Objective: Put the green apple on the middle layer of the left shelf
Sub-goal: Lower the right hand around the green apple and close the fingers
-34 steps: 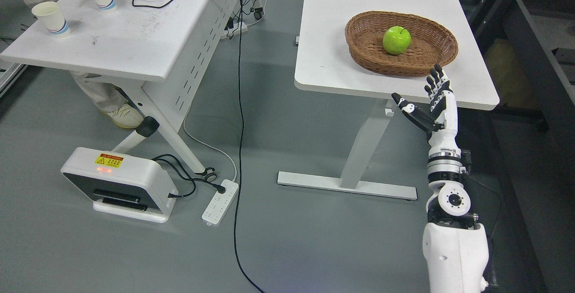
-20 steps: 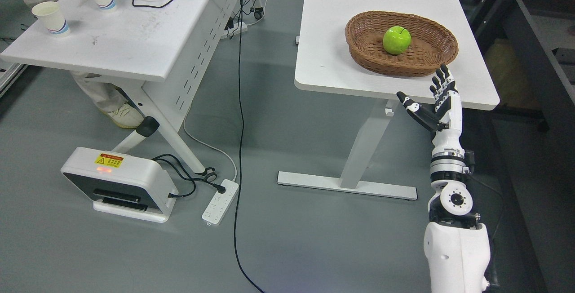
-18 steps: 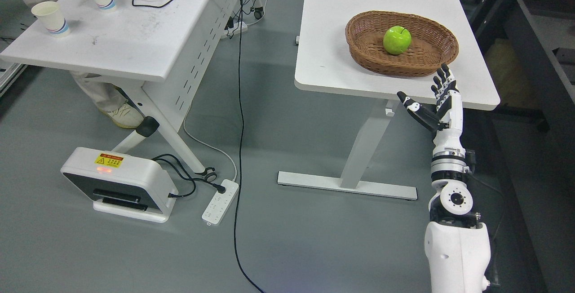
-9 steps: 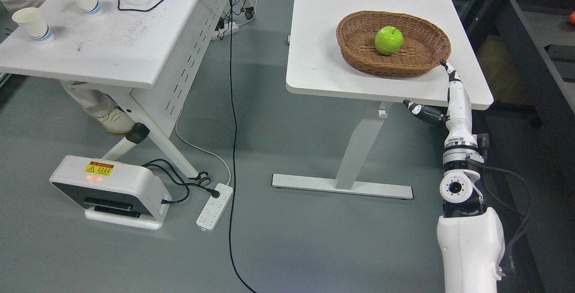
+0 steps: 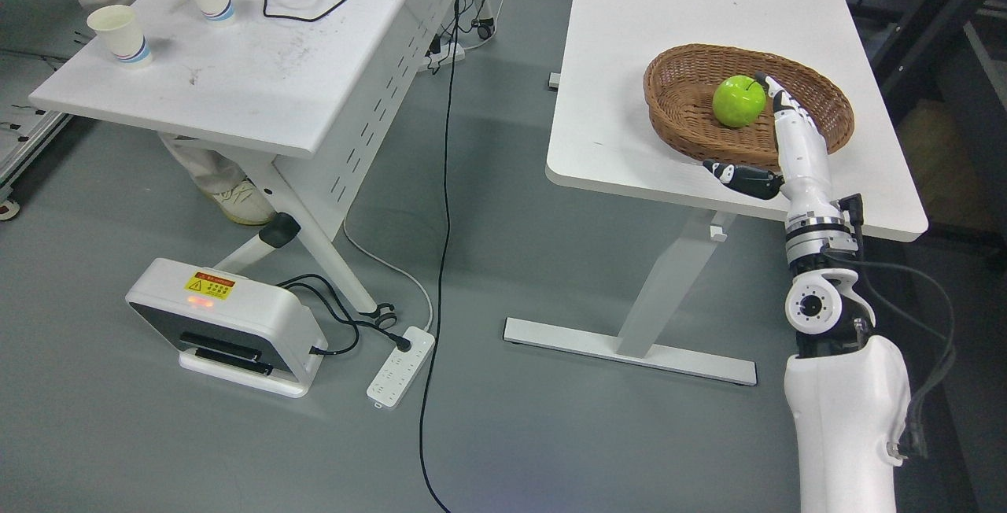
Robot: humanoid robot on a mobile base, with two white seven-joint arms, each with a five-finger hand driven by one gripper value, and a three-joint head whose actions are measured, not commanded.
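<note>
Your landmark is the oval brown wicker basket (image 5: 676, 116), which sits near the front edge of the white rectangular desk (image 5: 629, 64) so the fruit cannot roll off; the second white desk (image 5: 260, 80) with two paper cups (image 5: 118, 35) stands well to the basket's left, clear of your reach; your right hand (image 5: 775, 135) comes over the basket's near rim, fingers straight and thumb spread, empty; the round green apple (image 5: 738, 101) lies inside the basket, just beside the fingertips (image 5: 767, 86); only the raised rim hinders you.
</note>
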